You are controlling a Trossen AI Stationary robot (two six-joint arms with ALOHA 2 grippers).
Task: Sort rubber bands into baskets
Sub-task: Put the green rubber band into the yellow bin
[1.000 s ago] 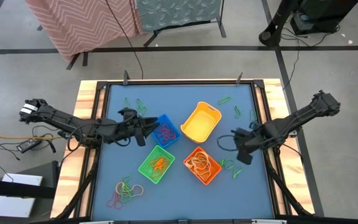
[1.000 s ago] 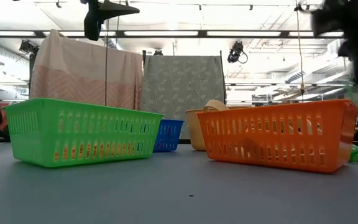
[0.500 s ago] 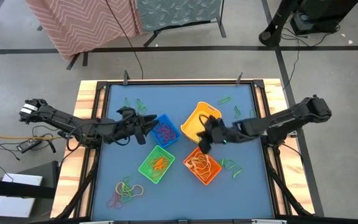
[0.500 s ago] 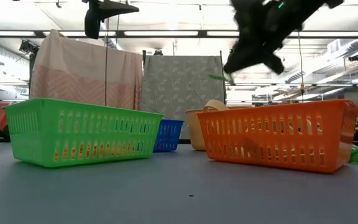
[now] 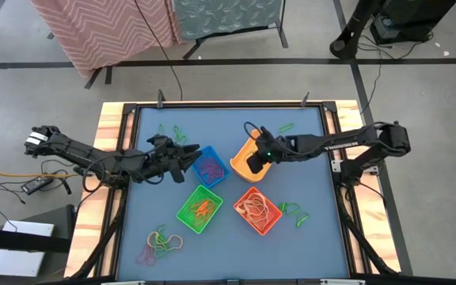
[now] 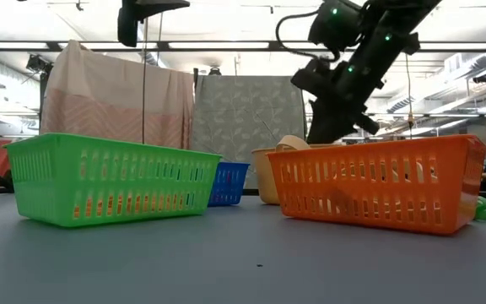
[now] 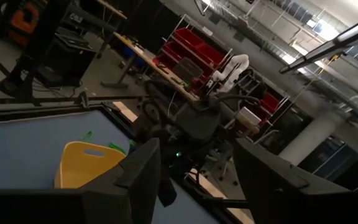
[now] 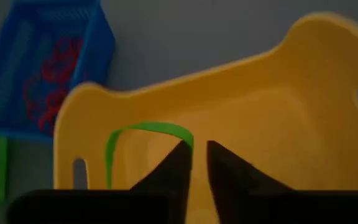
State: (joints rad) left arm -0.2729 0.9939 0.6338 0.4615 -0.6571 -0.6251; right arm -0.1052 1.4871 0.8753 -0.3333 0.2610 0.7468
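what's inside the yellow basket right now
A green rubber band hangs at the right hand over the yellow basket. The floor that shows looks bare; the hand covers part of it.

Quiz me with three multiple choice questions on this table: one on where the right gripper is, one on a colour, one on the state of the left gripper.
1. The right gripper is over which basket?
A. green basket
B. yellow basket
C. orange basket

2. What colour is the rubber band at the right gripper's fingertips?
A. green
B. pink
C. orange

3. How do the fingers of the left gripper stand?
A. clamped on a basket rim
B. shut on a band
C. open, holding nothing

Answers:
1 B: the high view shows it above the yellow basket.
2 A: a green loop hangs at the tips in the right wrist view.
3 C: the left wrist view shows a wide empty gap between them.
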